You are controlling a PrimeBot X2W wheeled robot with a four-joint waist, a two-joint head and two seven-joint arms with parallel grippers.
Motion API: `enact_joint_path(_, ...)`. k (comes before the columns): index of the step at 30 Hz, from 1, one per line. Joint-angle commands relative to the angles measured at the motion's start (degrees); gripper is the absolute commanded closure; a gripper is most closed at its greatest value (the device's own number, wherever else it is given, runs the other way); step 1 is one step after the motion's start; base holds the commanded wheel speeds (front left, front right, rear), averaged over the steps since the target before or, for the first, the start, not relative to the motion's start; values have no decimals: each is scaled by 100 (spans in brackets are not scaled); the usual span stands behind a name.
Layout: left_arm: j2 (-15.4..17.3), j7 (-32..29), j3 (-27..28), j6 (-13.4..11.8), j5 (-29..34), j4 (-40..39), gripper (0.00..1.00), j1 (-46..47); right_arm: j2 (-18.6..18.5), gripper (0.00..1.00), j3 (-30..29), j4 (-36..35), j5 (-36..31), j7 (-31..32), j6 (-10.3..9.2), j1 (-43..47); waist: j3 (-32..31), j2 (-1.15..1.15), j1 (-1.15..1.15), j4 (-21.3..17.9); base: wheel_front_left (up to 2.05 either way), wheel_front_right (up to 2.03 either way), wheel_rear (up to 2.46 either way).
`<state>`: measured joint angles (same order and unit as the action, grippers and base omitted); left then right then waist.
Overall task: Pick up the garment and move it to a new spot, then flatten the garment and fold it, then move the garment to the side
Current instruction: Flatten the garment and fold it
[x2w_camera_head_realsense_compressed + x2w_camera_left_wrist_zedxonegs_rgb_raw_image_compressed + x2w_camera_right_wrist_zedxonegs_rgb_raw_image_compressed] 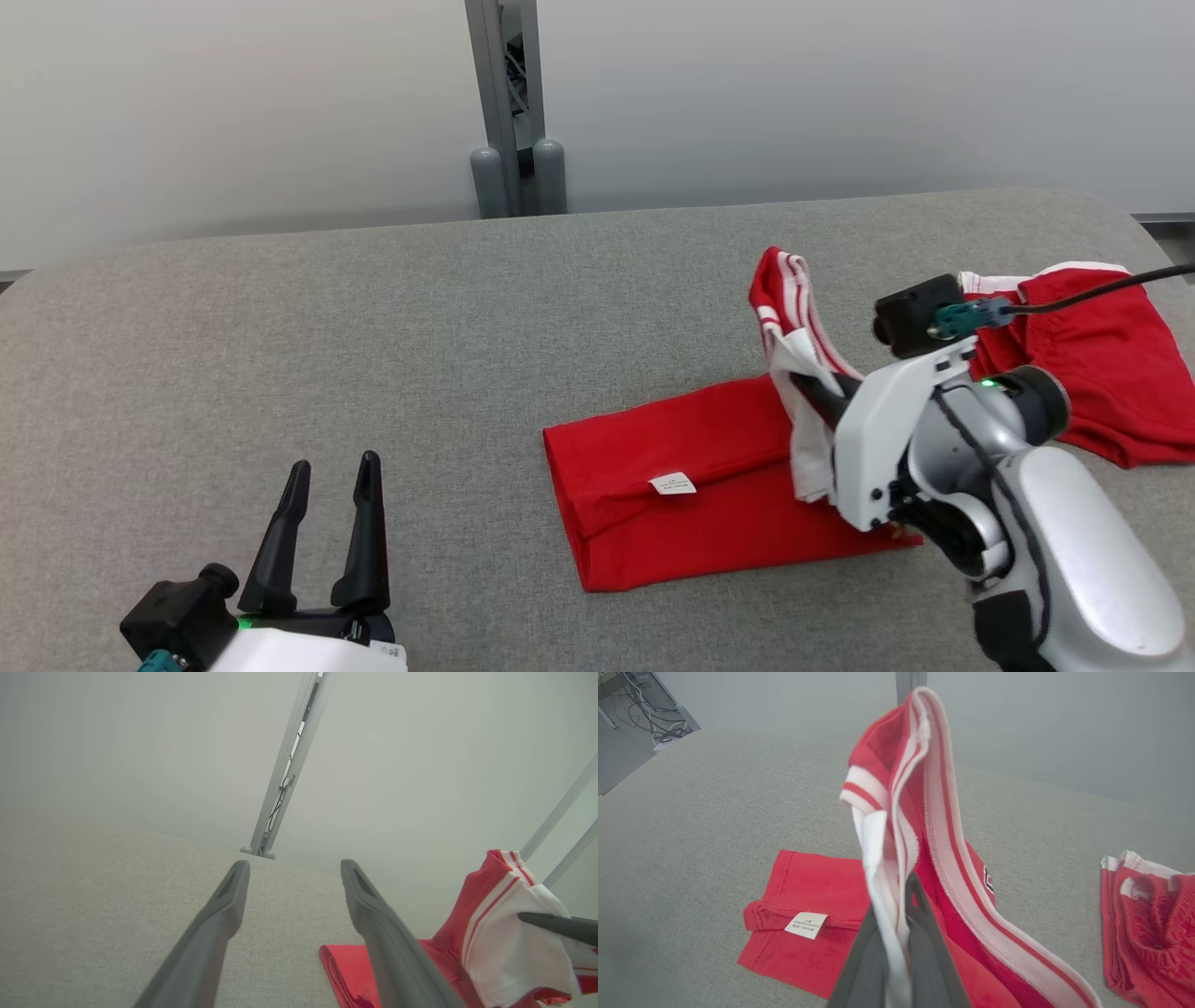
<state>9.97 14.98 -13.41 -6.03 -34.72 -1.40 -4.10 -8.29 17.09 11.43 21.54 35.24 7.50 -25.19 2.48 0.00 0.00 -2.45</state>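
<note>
A red garment with white striped trim lies partly folded on the grey table, a small white label on its near fold. My right gripper is shut on the garment's white-and-red striped end and holds it lifted above the flat part. In the right wrist view the raised end drapes over my shut fingers. My left gripper rests open at the lower left, well apart from the cloth, nothing between its fingers. The left wrist view shows the lifted end to the right of the left gripper.
A second red piece with white trim lies at the table's right edge, behind my right arm. A grey post stands behind the table's far edge against a pale wall. Bare grey table spreads across the left and middle.
</note>
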Motion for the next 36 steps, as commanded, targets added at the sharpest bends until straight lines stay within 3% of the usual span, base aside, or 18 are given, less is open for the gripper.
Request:
enact_joint_path(1, 4, 24, 12, 60, 56, 12, 0, 31, 50, 100, 47, 27, 28, -19, -2, -46, -3, 0, 0, 7, 0, 0, 0)
enact_joint_path(9, -112, 25, -30, 196, 123, 117, 0, 125, 502, 100, 619, 768, 143, -291, -1, -212, 13, 0, 0, 149, 0, 0, 0)
enact_joint_path(16, -224, 25, -81, 333, 169, 241, 0, 255, 521, 100, 1231, 1464, 701, -628, -1, -445, 80, 0, 0, 406, 0, 0, 0)
enact_joint_path(27, -347, 24, -199, 499, 223, 499, 0, 422, 521, 100, 1509, 2841, 990, -1150, -1, -1092, 154, 0, 0, 763, 0, 0, 0)
enact_joint_path(29, -362, 24, -198, 531, 228, 541, 0, 457, 521, 68, 1632, 2993, 1115, -1213, -1, -1181, 160, 0, 0, 797, 0, 0, 0)
enact_joint_path(30, -369, 24, -196, 545, 233, 564, 0, 469, 521, 62, 1689, 3047, 1183, -1254, -1, -1222, 164, 0, 0, 808, 0, 0, 0)
enact_joint_path(31, -373, 24, -191, 550, 238, 586, 0, 480, 522, 48, 1757, 3088, 1256, -1285, -1, -1262, 166, 0, 0, 817, 0, 0, 0)
enact_joint_path(32, -377, 24, -182, 551, 242, 608, 0, 491, 522, 10, 1834, 3103, 1349, -1323, -1, -1297, 168, 0, 0, 823, 0, 0, 0)
enact_joint_path(33, -378, 24, -173, 567, 243, 629, 0, 493, 523, 0, 1902, 3112, 1421, -1374, -1, -1338, 168, 0, 0, 822, 0, 0, 0)
enact_joint_path(36, -374, 24, -132, 594, 257, 672, 0, 469, 523, 0, 2136, 3063, 1690, -1497, -1, -1427, 154, 0, 0, 785, 0, 0, 0)
